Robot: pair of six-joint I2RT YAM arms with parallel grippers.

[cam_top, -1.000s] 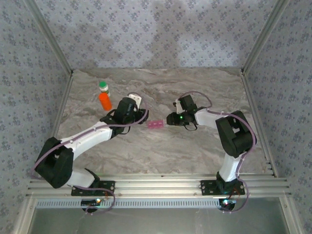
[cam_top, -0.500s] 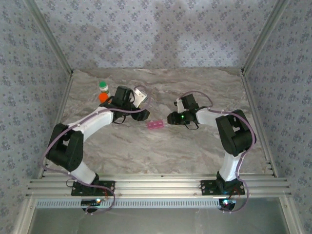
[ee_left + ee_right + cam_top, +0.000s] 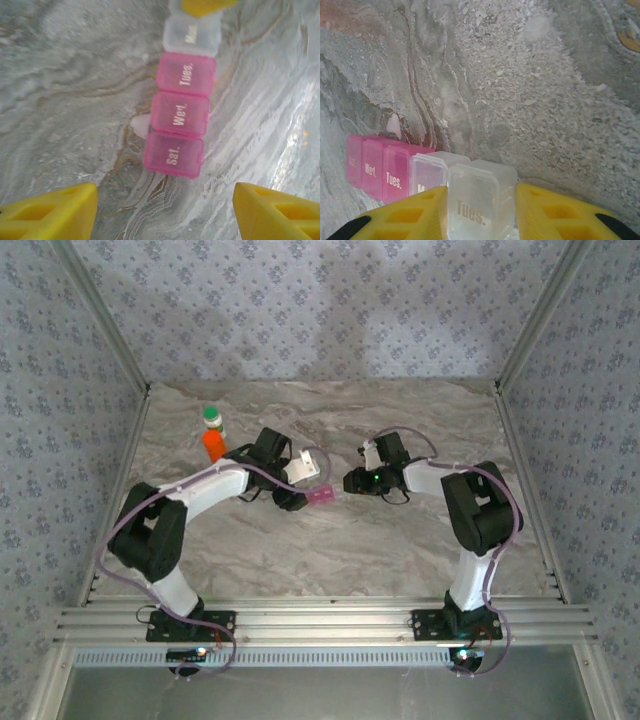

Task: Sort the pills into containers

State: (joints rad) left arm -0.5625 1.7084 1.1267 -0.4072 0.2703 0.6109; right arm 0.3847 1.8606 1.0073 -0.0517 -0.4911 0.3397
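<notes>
Left gripper [image 3: 165,200], jaws wide, faces the pill box [image 3: 180,120] stretching toward 12 o'clock, right gripper [image 3: 481,194] pinching its far end.

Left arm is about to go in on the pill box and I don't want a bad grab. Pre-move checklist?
1. Right gripper clamped on the clear end of the pill box: ok.
2. Left gripper open: ok, fingers wide apart.
3. Box lined up with the left gripper: ok, the pink end sits centred just ahead of it.
4. Compartments open for pills: not ok, pink lids look shut.
5. Loose pill located: not ok, none in sight on the table.
6. Bottle upright and capped: ok.
</notes>
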